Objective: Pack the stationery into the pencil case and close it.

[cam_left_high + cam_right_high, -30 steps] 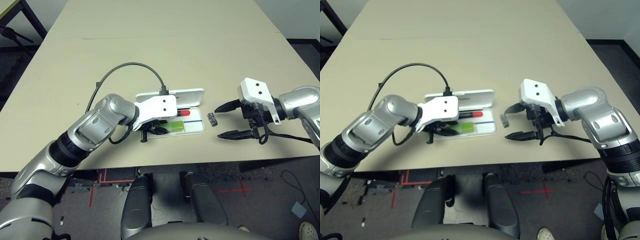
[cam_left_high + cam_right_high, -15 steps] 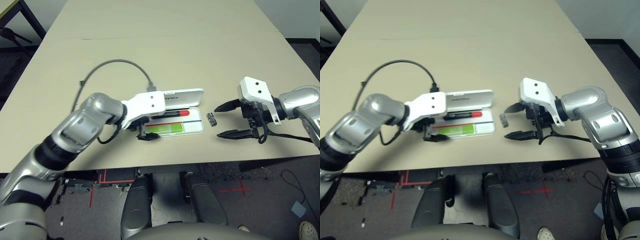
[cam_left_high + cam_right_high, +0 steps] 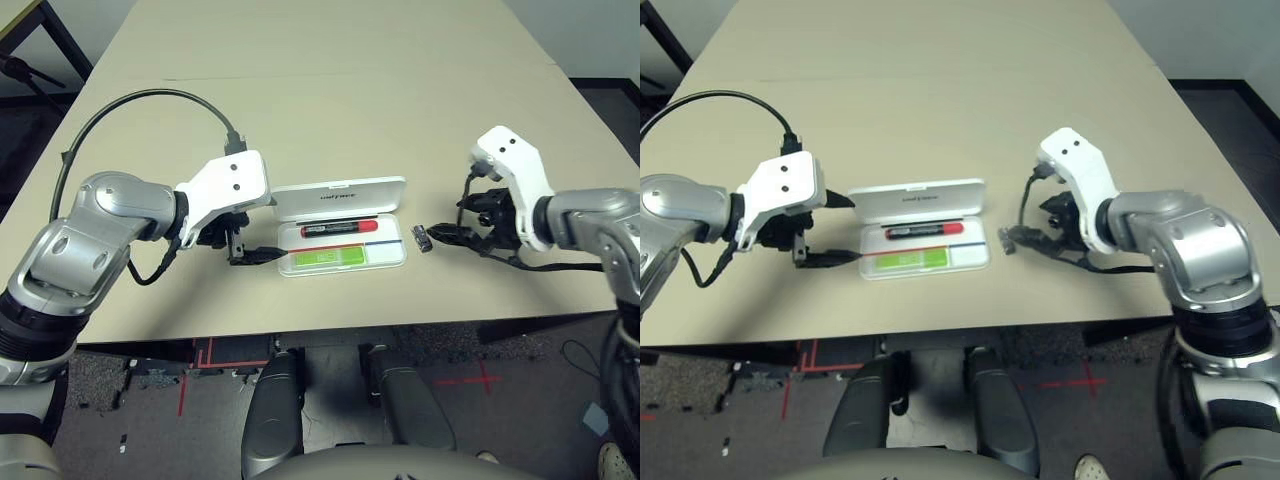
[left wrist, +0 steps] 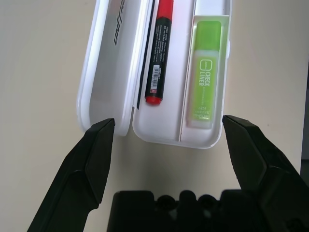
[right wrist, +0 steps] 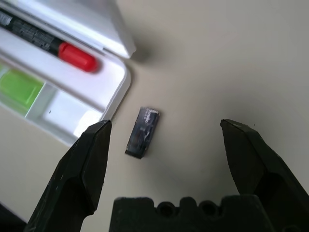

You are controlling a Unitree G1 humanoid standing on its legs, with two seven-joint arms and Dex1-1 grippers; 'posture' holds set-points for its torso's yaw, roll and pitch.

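Since a second ago the left end effector [image 3: 245, 245] has pulled away from over the pencil case [image 3: 340, 195] to its left end, leaving the light-green-and-white highlighter [image 4: 205, 92] in the tray, and the right end effector [image 5: 164, 145] has turned down over the tiny grey metallic piece [image 5: 143, 132]. Both end effectors stand spread wide and hold nothing. Nothing lies between the left end effector and the case, and a black cable [image 3: 140, 100] loops above the left arm. On the beige table [image 3: 330, 90] the open case lies with its long axis left to right, lid folded back away from the robot. Inside, the black marker with red cap [image 3: 340, 229] and the highlighter lie parallel along that axis, marker nearer the lid. Just beside the case's right end, apart from it, the grey piece rests on the table. Dark floor with red tape marks [image 3: 200, 352] shows below the table's near edge.
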